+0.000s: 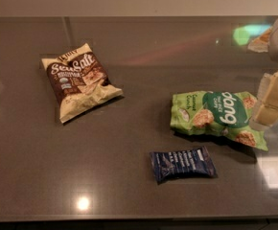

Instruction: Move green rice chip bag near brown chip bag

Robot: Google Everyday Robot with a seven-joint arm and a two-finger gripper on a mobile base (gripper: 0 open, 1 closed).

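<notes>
The green rice chip bag [215, 116] lies flat on the dark table [120, 190]. The gripper [269, 104] sits at the bag's right end, overlapping its edge, and it is spread open. The brown chip bag [79, 80] lies well apart to the green bag's upper left, and a dark blue wrapped bar [183, 163] lies just below it.

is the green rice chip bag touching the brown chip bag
No, the green rice chip bag lies far right of the brown chip bag, bare countertop between them, with the gripper at the green bag's right end.
</notes>
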